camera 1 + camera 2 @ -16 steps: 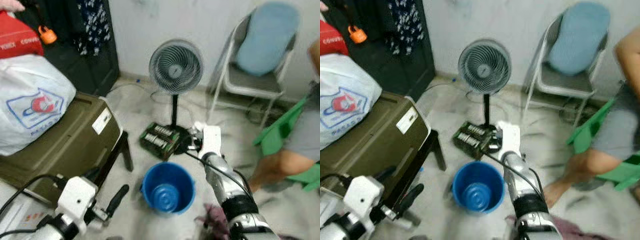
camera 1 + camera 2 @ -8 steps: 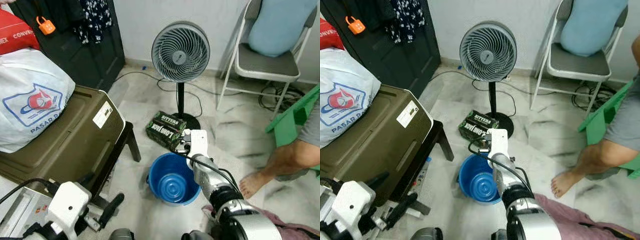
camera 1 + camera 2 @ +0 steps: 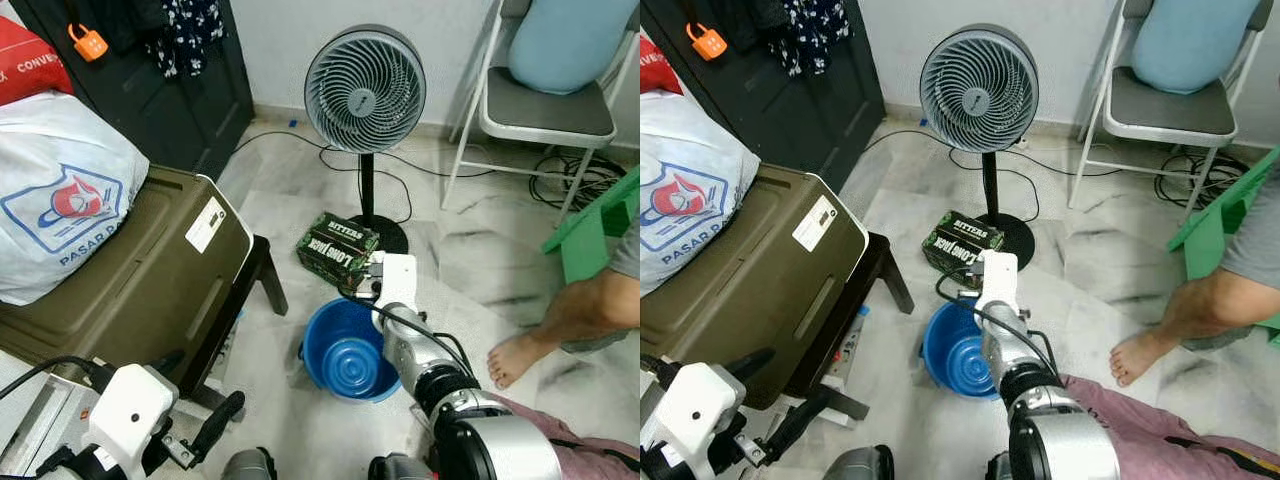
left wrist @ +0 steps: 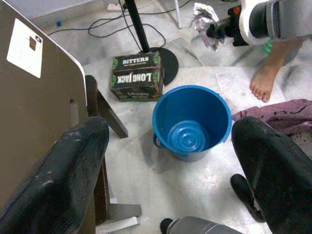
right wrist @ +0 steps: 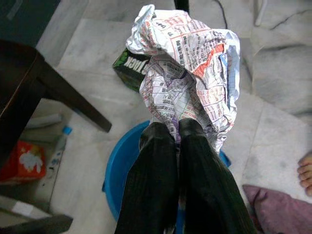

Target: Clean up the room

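right gripper (image 5: 178, 127) fingers clamped on crumpled newspaper wad (image 5: 187, 73), hovering above far rim of blue bucket (image 4: 191, 121). tbh pull wad back over bucket middle before release. left gripper (image 4: 170, 161) fingers spread, idle.

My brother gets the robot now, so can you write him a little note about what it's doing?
Right gripper: shut on the crumpled newspaper, held out over the far rim of the blue bucket.
Left gripper: open, holding nothing, low near the olive case.
Bucket sits on the floor beside the green Long Jack box at the fan's base.
Done: paper picked up.
Left: drop it into the bucket; a purple cloth lies on the floor nearby.
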You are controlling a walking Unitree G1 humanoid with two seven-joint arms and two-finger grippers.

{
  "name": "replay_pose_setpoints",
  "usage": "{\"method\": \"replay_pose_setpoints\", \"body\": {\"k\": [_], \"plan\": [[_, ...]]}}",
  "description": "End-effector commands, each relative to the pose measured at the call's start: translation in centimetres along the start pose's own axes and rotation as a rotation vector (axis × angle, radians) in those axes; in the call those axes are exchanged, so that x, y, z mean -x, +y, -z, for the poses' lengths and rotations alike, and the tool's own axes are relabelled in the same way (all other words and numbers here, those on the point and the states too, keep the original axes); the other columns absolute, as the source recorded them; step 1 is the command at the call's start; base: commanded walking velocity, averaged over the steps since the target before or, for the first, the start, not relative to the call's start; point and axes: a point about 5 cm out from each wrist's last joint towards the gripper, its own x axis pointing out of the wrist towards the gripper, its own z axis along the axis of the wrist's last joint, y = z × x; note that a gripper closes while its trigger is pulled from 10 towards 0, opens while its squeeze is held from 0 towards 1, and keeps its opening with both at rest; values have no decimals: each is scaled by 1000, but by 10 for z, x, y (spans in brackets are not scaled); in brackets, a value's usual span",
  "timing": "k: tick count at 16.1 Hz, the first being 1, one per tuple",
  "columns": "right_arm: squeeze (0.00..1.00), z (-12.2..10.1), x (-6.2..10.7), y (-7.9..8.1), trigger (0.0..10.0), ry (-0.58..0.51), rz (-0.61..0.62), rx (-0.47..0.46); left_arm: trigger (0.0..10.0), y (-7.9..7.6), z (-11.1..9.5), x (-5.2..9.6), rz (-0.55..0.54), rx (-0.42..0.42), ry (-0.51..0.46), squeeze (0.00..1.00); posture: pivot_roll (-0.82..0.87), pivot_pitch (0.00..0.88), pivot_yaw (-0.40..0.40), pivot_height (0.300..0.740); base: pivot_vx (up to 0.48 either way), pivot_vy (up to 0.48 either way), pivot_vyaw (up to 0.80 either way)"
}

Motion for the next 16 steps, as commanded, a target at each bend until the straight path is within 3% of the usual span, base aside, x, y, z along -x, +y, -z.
{"method": "replay_pose_setpoints", "body": {"k": [1, 2, 3, 4, 12, 16], "plan": [[0, 0, 0, 2, 10000, 1, 2, 9, 10000, -2, -2, 2, 10, -3, 4, 0, 236, 229, 91, 740, 0, 0, 0], [0, 0, 0, 1, 10000, 3, 4, 5, 10000, -2, -2, 2, 10, -3, 4, 0, 236, 231, 91, 740, 0, 0, 0], [231, 0, -1, 0, 10000, 7, 5, -3, 10000, -2, -2, 1, 10, -1, 5, 0, 238, 234, 91, 740, 0, 0, 0], [1000, 0, -1, -1, 10000, 8, 11, -7, 10000, -2, -2, 2, 10, 0, 7, 0, 237, 235, 89, 740, 0, 0, 0], [1000, -5, -2, -5, 10000, -19, 22, -14, 10000, -2, -2, -2, 5, 5, 3, 0, 227, 235, 82, 740, 0, 0, 0], [1000, -14, -1, 1, 10000, -72, -77, -54, 10000, 4, -4, -17, -36, 0, -51, 0, 180, 194, 55, 740, 0, 0, 0]]}}
